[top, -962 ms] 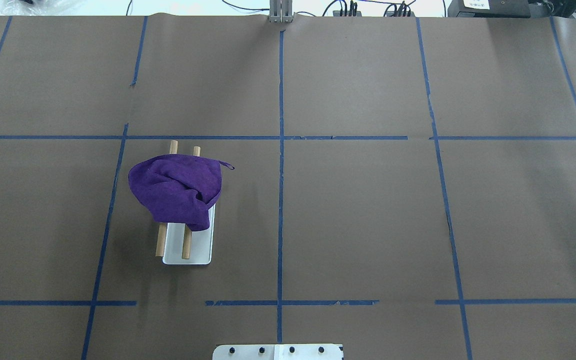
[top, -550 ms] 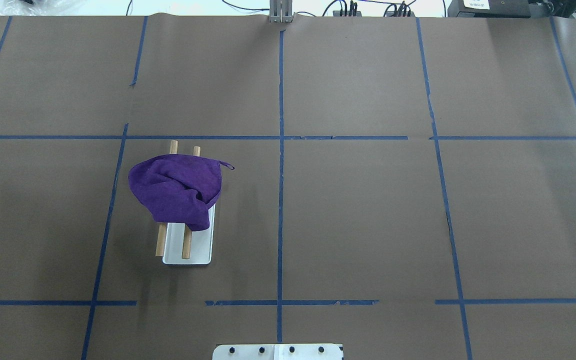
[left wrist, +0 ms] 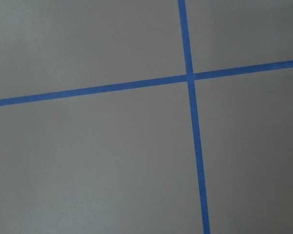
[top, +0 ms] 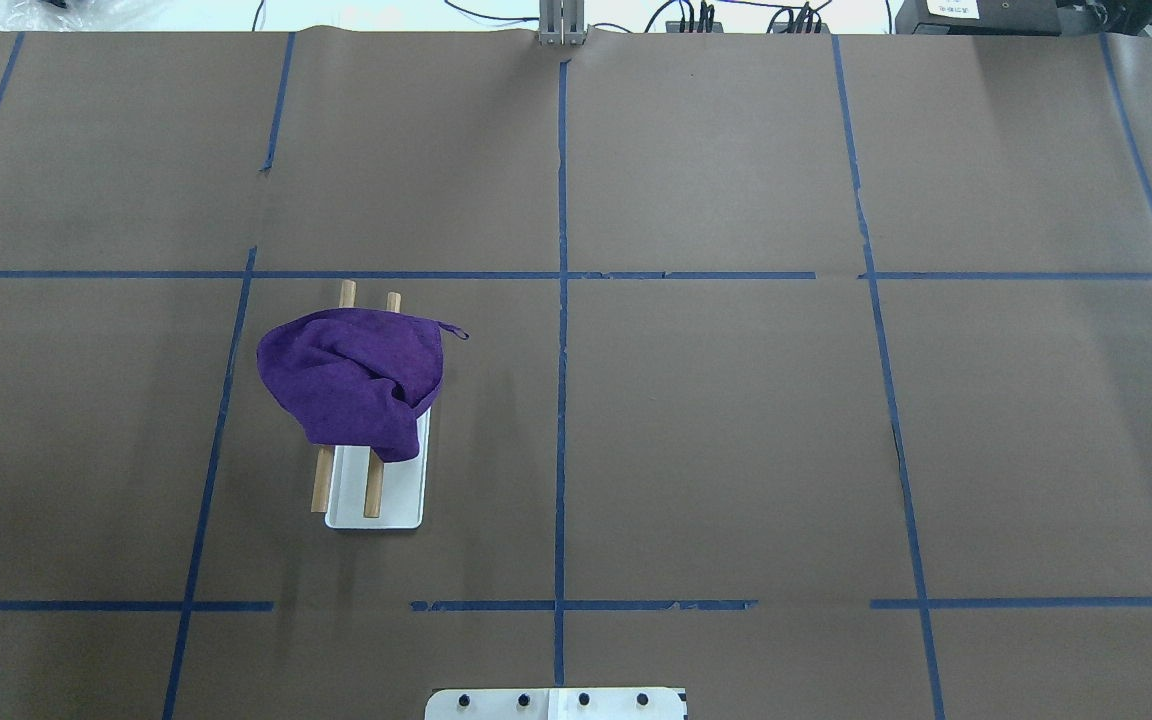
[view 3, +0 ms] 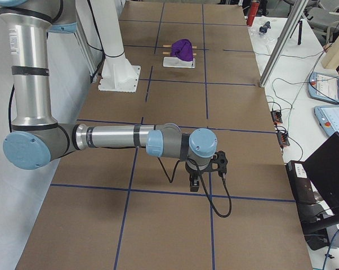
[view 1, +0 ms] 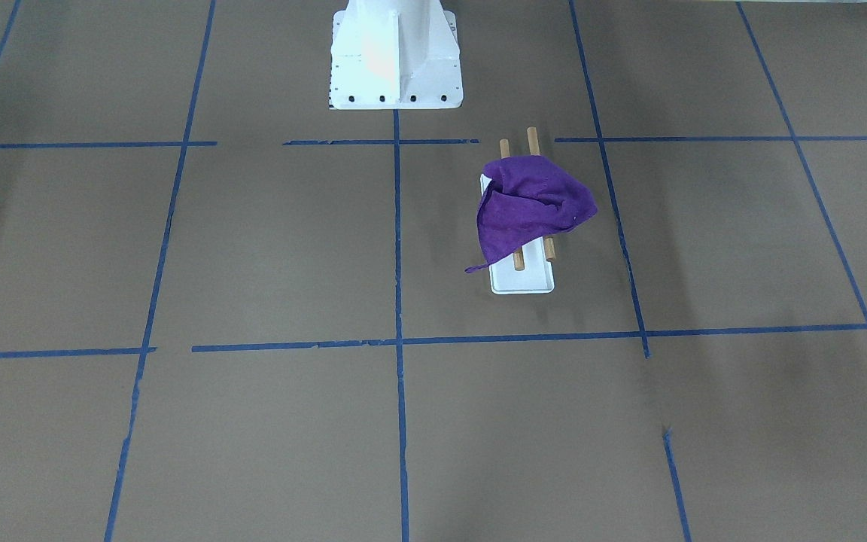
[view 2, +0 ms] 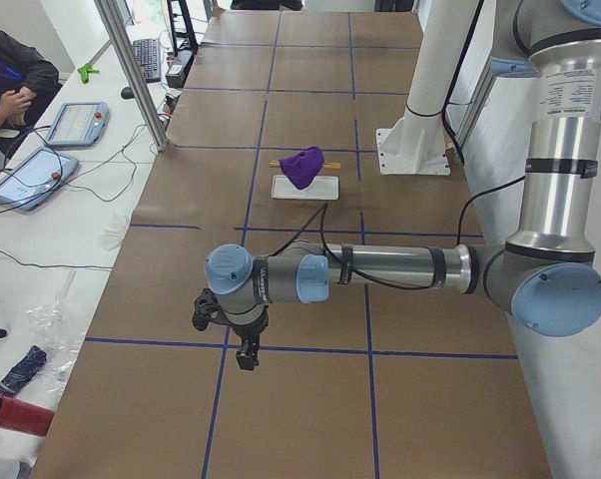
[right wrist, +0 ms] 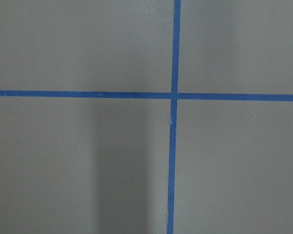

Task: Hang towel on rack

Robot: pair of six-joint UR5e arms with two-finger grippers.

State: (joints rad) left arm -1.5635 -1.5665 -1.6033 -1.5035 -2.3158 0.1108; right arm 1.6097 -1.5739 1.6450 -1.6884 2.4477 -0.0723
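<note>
A purple towel (top: pixel 351 385) lies bunched over the two brown dowels (top: pixel 372 495) of the small rack, whose white base (top: pixel 401 490) stands left of the table's middle. The towel (view 1: pixel 531 207) also shows in the front view, above the rack base (view 1: pixel 524 282). No gripper touches it. My left gripper (view 2: pixel 243 354) hangs over the table's left end, far from the rack; I cannot tell if it is open or shut. My right gripper (view 3: pixel 195 184) hangs over the table's right end; I cannot tell its state either. Both wrist views show only brown paper and blue tape.
The large white pedestal (view 1: pixel 394 53) stands at the robot's edge of the table, near the rack. Blue tape lines (top: pixel 562 400) divide the brown table cover. Operators' tablets (view 2: pixel 76 122) and cables lie beyond the table's far edge.
</note>
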